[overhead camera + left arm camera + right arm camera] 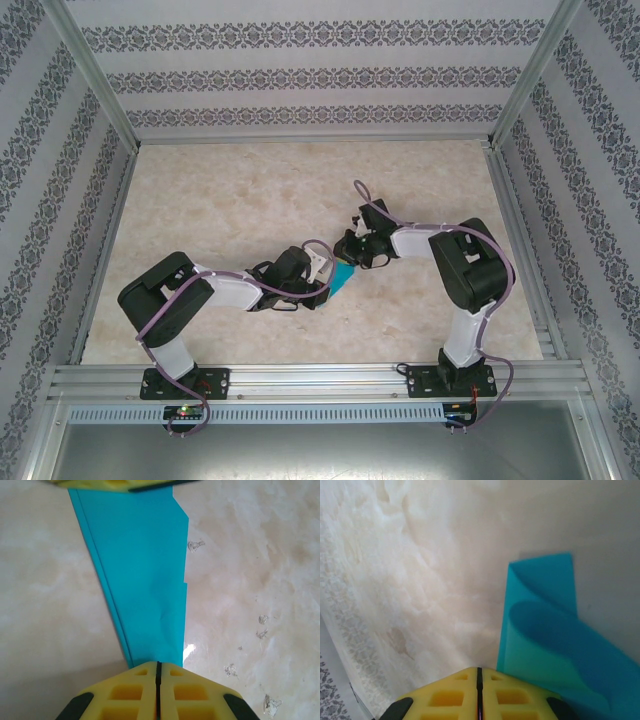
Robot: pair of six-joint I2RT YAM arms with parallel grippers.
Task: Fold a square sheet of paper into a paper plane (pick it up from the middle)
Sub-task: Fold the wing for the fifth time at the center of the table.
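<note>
Both grippers are sitting closed. Left gripper [159,665] is pinching the narrow end of the folded paper [145,570]. Right gripper [479,670] is meeting its wide end, and I cannot tell whether it is actually gripping. Paper is lying mid-table [250,200], between the arms. Long axis is running gripper to gripper, tapering toward the left one.

Judgement: creasing is likely going best with the narrow end pinned, the layers aligned, and pressure travelling slowly along the fold.

White-shelled, black-jointed left arm [230,288] and right arm [465,335] trail lilac cables [358,188] (loosely looped); yellow grid-moulded fingers [130,695] carry black corner inserts.
</note>
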